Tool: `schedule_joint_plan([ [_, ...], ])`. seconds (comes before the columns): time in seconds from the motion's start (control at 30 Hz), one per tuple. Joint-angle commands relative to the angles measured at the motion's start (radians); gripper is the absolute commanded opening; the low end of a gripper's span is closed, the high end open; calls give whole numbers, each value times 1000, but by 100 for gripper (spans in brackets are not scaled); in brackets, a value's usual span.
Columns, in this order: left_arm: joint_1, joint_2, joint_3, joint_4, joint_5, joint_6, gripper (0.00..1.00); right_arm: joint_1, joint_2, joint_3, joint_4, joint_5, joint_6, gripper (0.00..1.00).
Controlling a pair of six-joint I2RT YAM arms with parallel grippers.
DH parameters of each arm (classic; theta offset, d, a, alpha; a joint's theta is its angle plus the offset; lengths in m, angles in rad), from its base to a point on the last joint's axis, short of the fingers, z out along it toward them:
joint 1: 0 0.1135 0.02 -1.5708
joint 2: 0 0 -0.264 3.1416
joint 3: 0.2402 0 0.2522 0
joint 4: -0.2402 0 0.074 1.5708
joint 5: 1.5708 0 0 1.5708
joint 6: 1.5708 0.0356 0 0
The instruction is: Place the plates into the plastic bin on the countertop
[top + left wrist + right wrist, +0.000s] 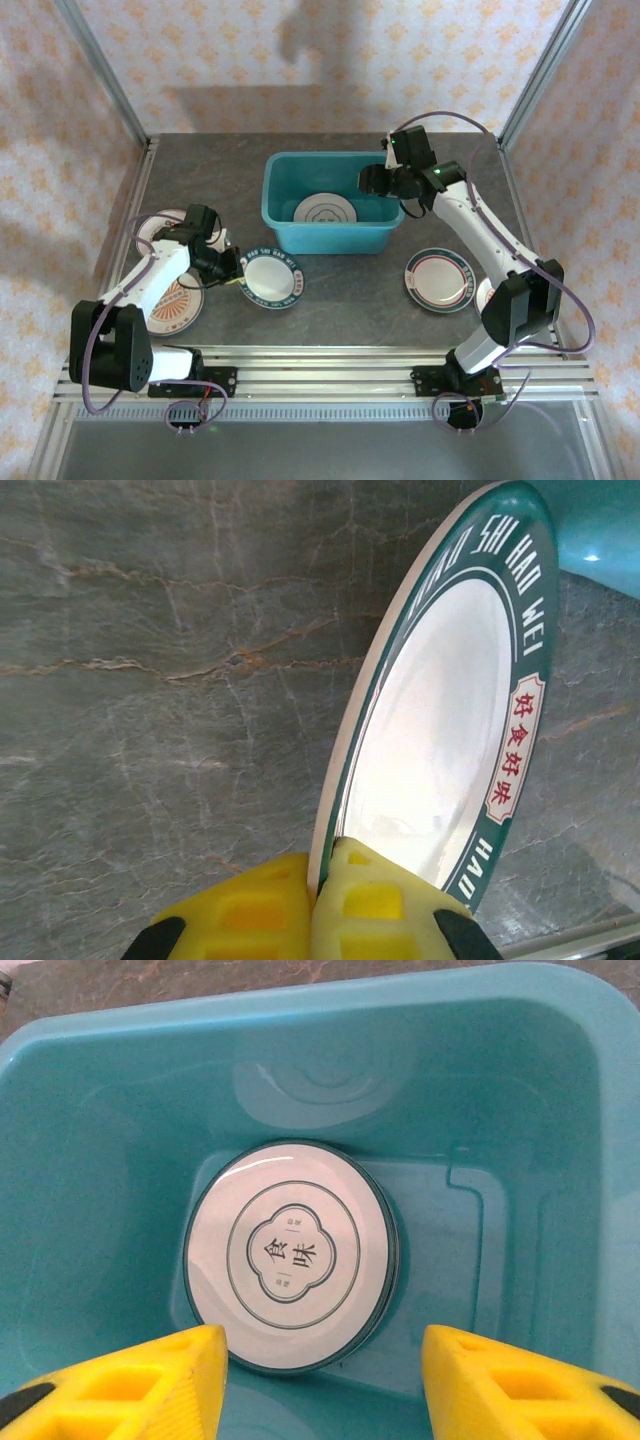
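Plates [438, 277], white-centred, dot the dark grey speckled countertop [350, 310] from above; 1 white plate [324, 210] lies in the teal plastic bin [275, 215]. Left wrist: left gripper [315, 880] pinches a green-rimmed plate [440, 740] by its edge; this thin hold may slip. Right wrist: right gripper [322, 1350] spread, empty, over the bin.

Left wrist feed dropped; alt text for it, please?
The left claw is shut on the rim of a white plate with a dark green lettered border, against the grey countertop. A corner of the teal bin shows top right.
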Motion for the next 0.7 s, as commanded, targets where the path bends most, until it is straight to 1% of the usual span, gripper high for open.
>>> schedule_joint_plan([
  [0.0, 4, -37, 54, -70, -64, -11, 0, -6, 16, 44, 15, -10, -2, 54],
  [0.13, 18, -51, 96, -115, -92, -10, 0, -8, 21, 55, 11, -12, -8, 54],
  [0.37, 69, -65, 214, -222, -206, -20, 0, -18, 26, 62, 16, -9, -7, 54],
  [0.53, 87, -61, 295, -201, -241, -31, 0, -24, 33, 74, 11, -12, -5, 54],
  [0.67, 104, -24, 375, -175, -297, -34, 0, -26, 47, 103, -14, -17, -10, 54],
])
